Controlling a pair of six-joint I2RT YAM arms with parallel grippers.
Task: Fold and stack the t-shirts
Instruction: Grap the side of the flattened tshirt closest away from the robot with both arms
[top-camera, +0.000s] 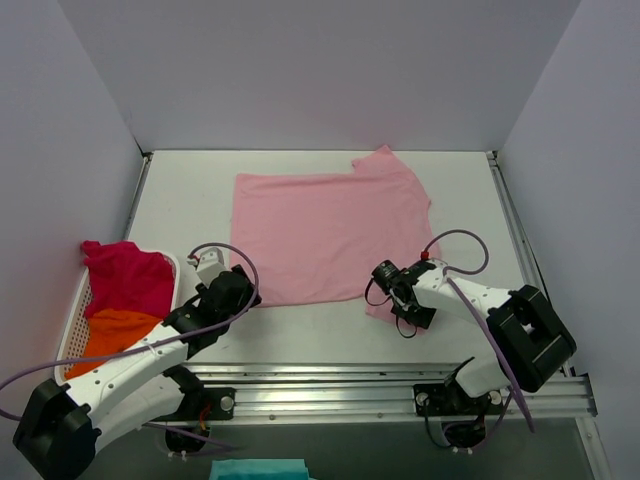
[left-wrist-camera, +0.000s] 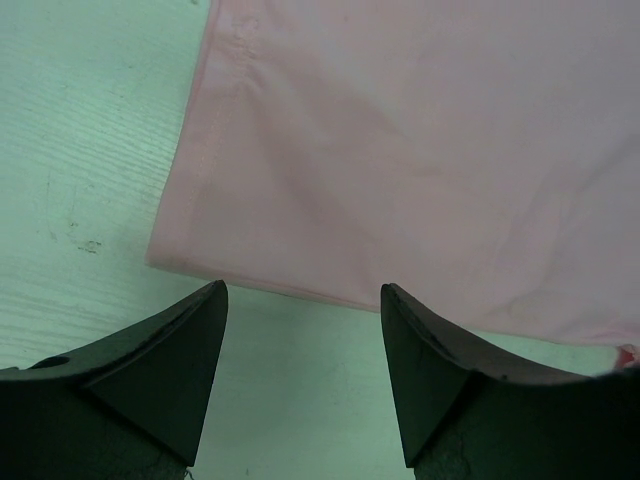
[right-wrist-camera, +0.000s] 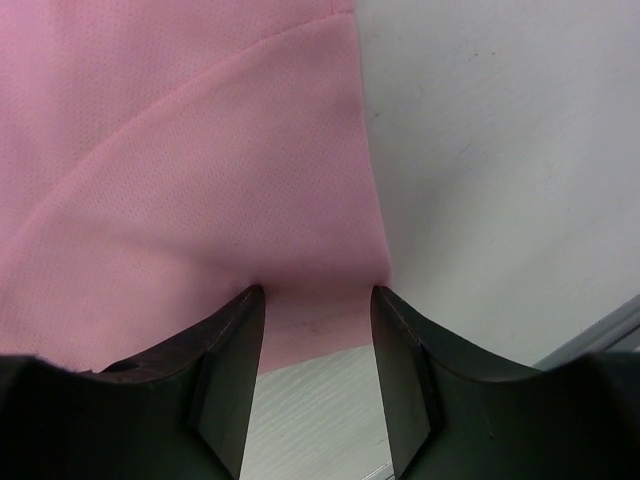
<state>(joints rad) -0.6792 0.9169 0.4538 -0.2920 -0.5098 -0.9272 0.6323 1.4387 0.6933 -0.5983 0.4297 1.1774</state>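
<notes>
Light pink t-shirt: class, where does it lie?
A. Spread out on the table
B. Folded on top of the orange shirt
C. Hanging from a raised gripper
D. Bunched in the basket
A: the light pink t-shirt lies spread out on the table, while the basket at the left holds the magenta-red shirt and the orange shirt.

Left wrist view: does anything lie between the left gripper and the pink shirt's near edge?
Nothing visible does. The left gripper is open right at the hem of the pink shirt, with only bare table beside it.
</notes>
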